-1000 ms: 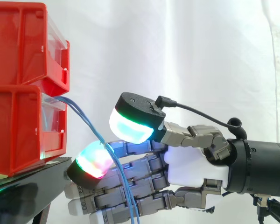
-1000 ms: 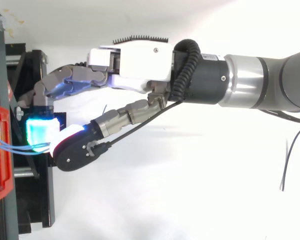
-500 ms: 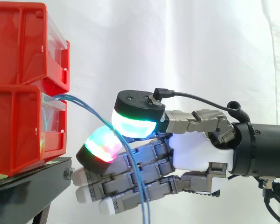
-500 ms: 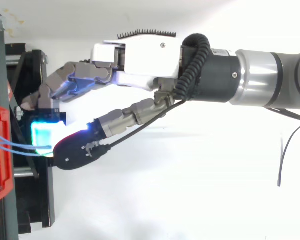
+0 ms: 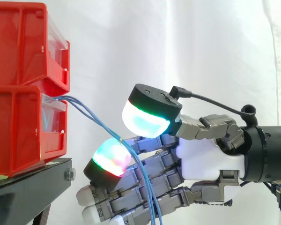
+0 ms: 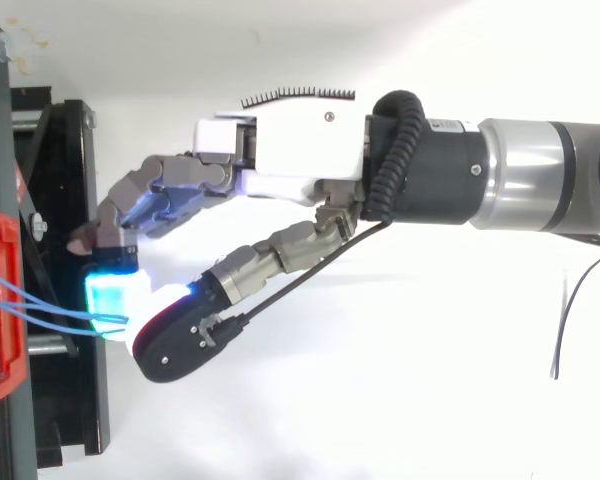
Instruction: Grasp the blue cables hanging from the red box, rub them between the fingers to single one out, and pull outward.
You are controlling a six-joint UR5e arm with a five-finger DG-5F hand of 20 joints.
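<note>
The hand (image 5: pixel 206 159) is reaching in from 3 o'clock, its thumb pad (image 5: pixel 147 121) and a glowing fingertip (image 5: pixel 110 157) pressing together on the blue cables (image 5: pixel 96 121) and pinching them. Below the pinch the strands are hanging toward 6 o'clock in front of the hand. Above it they are climbing toward 10 o'clock into the front of the lower red bin (image 5: pixel 18 131), which is sitting under a second red bin (image 5: pixel 18 42) on the black stand (image 5: pixel 33 185). The white curtain (image 5: pixel 187 47) is hanging behind.
</note>
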